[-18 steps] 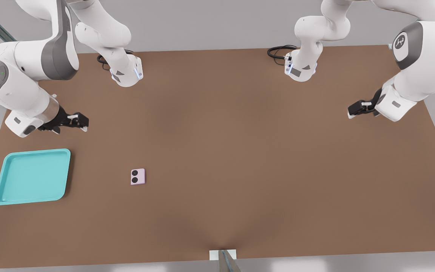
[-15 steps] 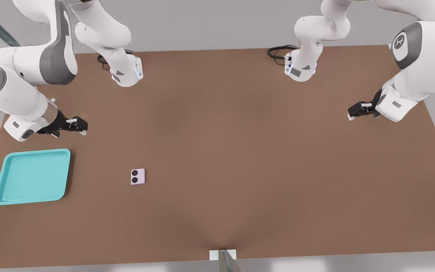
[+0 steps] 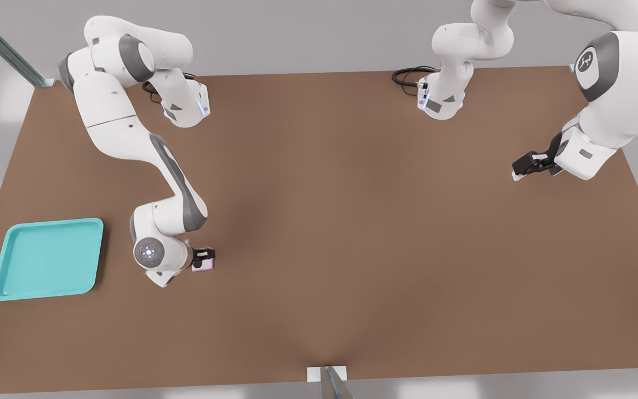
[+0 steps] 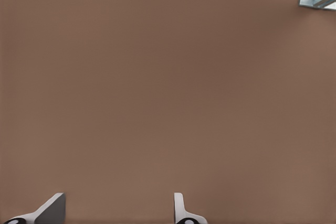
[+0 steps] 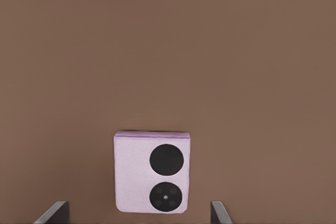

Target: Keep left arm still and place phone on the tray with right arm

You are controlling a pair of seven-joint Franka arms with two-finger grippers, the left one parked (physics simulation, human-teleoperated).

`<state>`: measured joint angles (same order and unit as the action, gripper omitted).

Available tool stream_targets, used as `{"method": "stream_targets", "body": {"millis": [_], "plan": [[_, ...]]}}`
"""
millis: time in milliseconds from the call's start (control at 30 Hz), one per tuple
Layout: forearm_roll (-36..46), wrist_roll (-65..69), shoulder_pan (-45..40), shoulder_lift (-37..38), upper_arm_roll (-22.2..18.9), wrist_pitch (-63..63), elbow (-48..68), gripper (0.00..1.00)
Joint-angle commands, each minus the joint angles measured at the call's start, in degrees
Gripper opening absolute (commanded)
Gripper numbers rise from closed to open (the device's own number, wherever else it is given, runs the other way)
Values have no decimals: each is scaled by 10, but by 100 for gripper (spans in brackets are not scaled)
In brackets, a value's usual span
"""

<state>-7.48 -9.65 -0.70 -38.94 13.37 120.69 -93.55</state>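
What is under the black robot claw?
Under the open black gripper lies the small pink-lilac phone, flat on the brown table, lenses up, between the fingertips. In the front view the gripper hides the phone's upper part.

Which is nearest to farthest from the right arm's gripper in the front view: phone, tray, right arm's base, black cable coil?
Gripper is open, its fingers on either side of the phone.
1. Phone: directly under the gripper, between the fingers.
2. Tray: toward the front view's left, on the table.
3. Right arm's base: at the far table edge.
4. Black cable coil: far edge, toward the front view's right.
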Motion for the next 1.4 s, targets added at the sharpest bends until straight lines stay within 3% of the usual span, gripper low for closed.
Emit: {"method": "stream_targets", "body": {"millis": [0, 667, 733, 1000, 1367], "plan": [[-3, -176, -2, -6, 1, 92, -15, 100], [-3, -123, -18, -26, 2, 121, -40, 100], [-4, -5, -19, -26, 1, 121, -39, 100], [-4, 81, -18, -20, 2, 103, -39, 100], [-2, 74, -18, -23, 2, 105, -59, 100]]}}
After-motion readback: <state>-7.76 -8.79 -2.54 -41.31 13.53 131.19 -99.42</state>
